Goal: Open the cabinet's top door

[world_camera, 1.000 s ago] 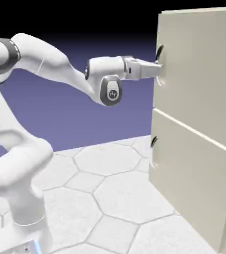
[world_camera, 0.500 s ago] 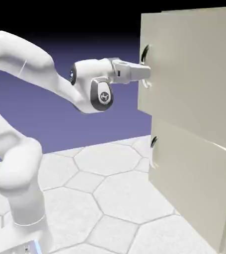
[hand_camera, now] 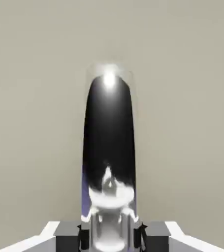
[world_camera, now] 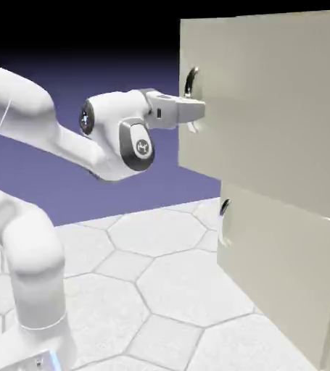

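Top door (world_camera: 269,94), 1, ajar above lower door (world_camera: 283,268), its handle (hand_camera: 109,133) gripped between 2 closed jaws (hand_camera: 112,237); the pull was best done as a smooth outward arc, wrist turning with the panel.

a white arm (world_camera: 28,253) with smooth rounded segments, dark rings and a black-rimmed oval badge.

The exterior view looked from beside the arm (world_camera: 117,138), slightly above the floor (world_camera: 175,268), while the hand view faced the upper door (hand_camera: 182,123) close up, both sharing its curved handle (hand_camera: 109,133).
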`<state>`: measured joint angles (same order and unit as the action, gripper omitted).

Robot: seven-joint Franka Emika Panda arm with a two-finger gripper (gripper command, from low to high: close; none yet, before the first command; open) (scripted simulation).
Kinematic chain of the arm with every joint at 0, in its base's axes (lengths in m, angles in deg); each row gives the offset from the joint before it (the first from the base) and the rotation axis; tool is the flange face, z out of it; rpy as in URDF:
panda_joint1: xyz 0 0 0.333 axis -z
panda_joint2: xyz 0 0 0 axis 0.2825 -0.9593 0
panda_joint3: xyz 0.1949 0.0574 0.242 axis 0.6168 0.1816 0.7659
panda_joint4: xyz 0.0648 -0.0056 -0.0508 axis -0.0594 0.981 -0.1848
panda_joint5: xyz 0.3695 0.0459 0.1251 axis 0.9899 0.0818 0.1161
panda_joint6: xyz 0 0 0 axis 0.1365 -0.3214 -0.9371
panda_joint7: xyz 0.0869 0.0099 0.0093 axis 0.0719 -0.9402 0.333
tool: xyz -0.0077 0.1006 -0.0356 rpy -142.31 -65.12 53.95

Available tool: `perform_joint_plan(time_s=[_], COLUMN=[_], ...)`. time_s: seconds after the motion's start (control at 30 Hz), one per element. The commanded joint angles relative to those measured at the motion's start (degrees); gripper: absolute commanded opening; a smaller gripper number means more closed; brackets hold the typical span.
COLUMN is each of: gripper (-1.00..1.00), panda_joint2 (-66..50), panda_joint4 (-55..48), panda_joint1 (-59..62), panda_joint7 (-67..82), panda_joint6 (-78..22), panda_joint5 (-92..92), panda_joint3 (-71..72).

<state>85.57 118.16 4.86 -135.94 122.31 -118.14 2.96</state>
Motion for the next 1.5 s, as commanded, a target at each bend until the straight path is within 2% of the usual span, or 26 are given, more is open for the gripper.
perform_joint_plan(time_s=[0.0, 0.67, 1.23, 1.3, 1.47], gripper=[-1.0, -1.0, -1.0, -1.0, -1.0], panda_joint2=[0.59, 3.67, 12.51, 16.11, 23.36], panda_joint4=[0.24, -0.02, -2.9, -2.34, 0.03], panda_joint1=[-2.07, -26.47, -49.86, -49.83, -40.05], panda_joint7=[2.28, 48.99, 90.86, 95.61, 101.43], panda_joint6=[-0.49, -1.96, 5.56, 3.63, -8.78], panda_joint5=[1.7, 50.95, 89.26, 93.23, 100.88], panda_joint3=[-1.45, -5.28, -8.24, -7.48, -2.26])
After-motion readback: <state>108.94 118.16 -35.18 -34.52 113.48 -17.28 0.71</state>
